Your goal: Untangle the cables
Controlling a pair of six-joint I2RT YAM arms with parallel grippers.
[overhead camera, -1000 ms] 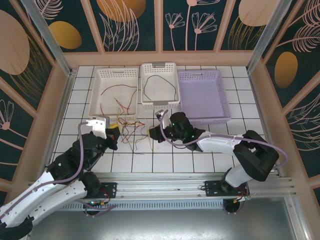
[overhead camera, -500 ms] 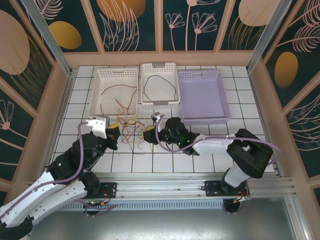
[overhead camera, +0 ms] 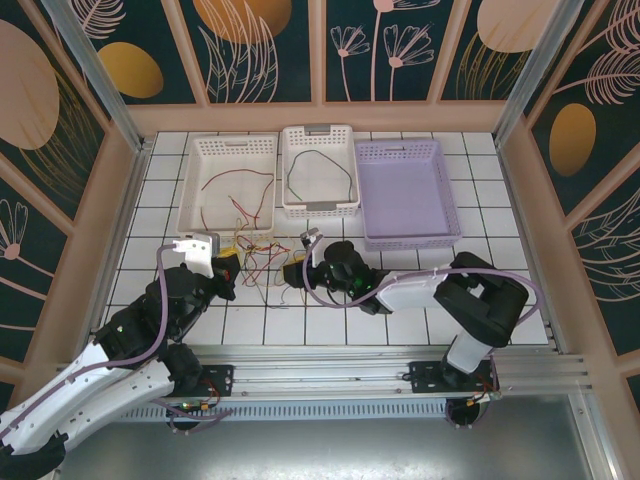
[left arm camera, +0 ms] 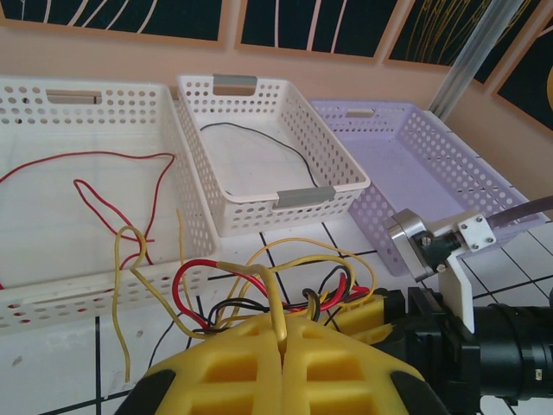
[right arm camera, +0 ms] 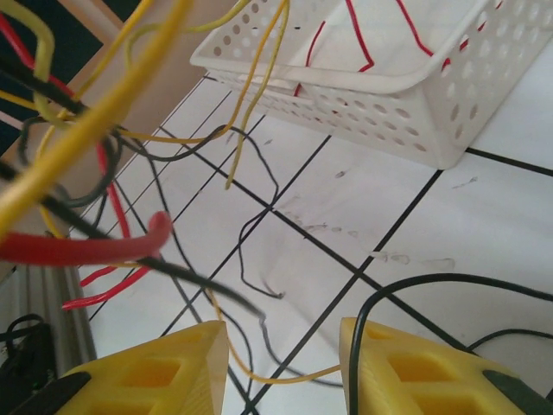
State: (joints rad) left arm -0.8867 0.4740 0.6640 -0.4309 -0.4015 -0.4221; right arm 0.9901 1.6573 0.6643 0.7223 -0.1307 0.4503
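Down at the near side of the white-tiled table (overhead camera: pixel 500 250), two robot arms face each other across a tangle of cables (overhead camera: pixel 258 262). The knot of red, yellow and black strands hangs above the tiles just in front of the left white basket (overhead camera: pixel 228 146), between the two grippers.

The left gripper (left arm camera: pixel 280 328) has its yellow fingers pressed together, and a yellow cable (left arm camera: pixel 275 298) runs straight down into the seam between them, clamped there. From that wrist's view, red and black loops arch just beyond the fingertips, and more yellow strands stand up in front of the basket's perforated front wall.

The right gripper (right arm camera: pixel 285 341) reaches in from the opposite side with its fingers apart. Tile shows in the gap between the yellow pads, and thin yellow and black strands cross low in front of them. Nothing is pinched there. Thick-looking red, yellow and black strands hang close to that camera on the left.

Behind the tangle, three baskets stand in a row along the far side of the table. A loose red cable (overhead camera: pixel 235 180) sprawls inside the left white basket. A black cable (overhead camera: pixel 320 170) curves inside the middle white basket (overhead camera: pixel 318 131). The purple basket (overhead camera: pixel 400 147) sits on the right, touching its neighbour.
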